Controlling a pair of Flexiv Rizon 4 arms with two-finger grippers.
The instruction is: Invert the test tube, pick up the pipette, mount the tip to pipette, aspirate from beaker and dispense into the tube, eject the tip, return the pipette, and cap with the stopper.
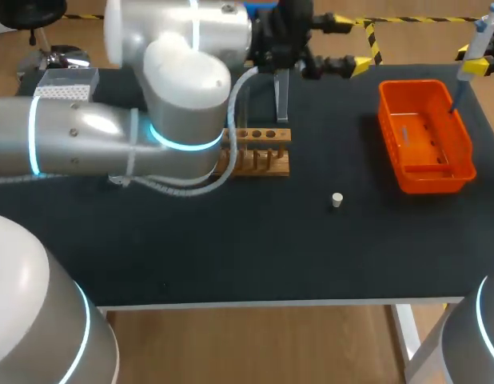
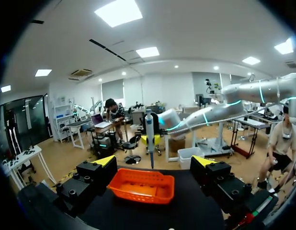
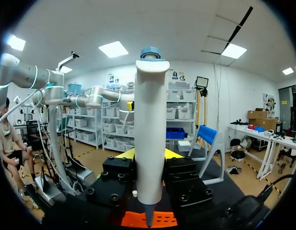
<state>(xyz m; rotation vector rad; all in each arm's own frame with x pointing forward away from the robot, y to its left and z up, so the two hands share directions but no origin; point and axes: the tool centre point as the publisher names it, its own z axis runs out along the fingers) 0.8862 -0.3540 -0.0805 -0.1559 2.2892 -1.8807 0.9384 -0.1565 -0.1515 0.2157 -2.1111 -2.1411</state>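
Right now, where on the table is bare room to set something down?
Bare: the front strip between the stopper and the table's near edge, and the gap between rack and orange basket. Crowded: around the rack, under the left arm; the right pincer holds the pipette over the basket.

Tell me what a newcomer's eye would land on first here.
The bright orange basket at the right of the dark table stands out first, with the white pipette held upright in the right gripper, tip pointing down over it. Then comes the bulky left arm, hiding part of the wooden rack, and a small white stopper lying alone.
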